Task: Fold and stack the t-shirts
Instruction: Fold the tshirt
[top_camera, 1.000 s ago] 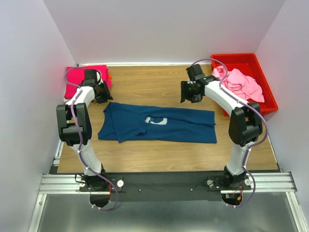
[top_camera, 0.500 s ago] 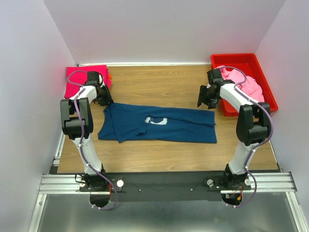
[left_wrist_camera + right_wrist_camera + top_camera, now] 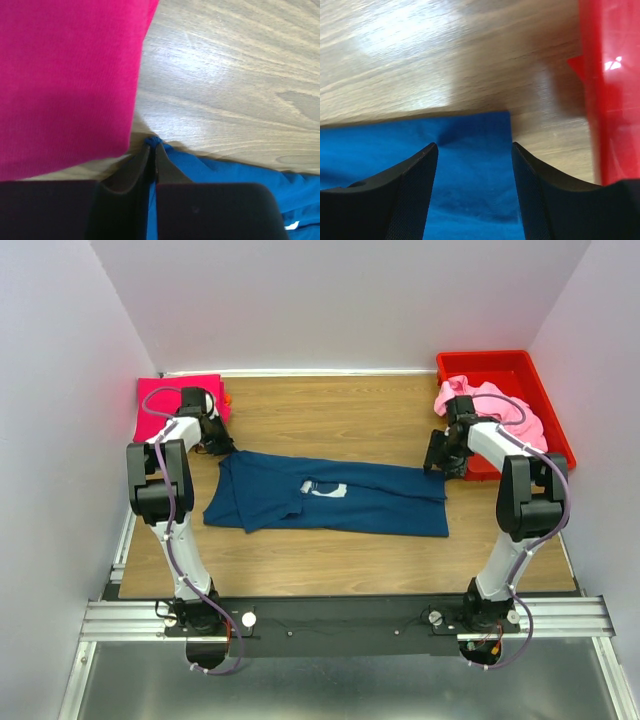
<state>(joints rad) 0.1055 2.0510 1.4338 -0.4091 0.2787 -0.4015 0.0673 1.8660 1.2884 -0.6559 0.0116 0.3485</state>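
The navy t-shirt (image 3: 330, 498) lies half folded, lengthwise across the table, its white print (image 3: 325, 490) showing. My left gripper (image 3: 215, 445) is shut on the shirt's far left corner (image 3: 153, 142), right beside the folded magenta t-shirt (image 3: 170, 400) (image 3: 65, 80). My right gripper (image 3: 440, 458) is open, its fingers (image 3: 415, 175) straddling the shirt's far right corner (image 3: 485, 140). The light pink t-shirt (image 3: 490, 410) is bunched in the red bin.
The red bin (image 3: 530, 370) stands at the back right; its wall (image 3: 610, 90) is just right of my right gripper. White walls close the table on three sides.
My right gripper moved right and down to the navy shirt's far right corner. My left gripper dropped slightly to the shirt's far left corner.
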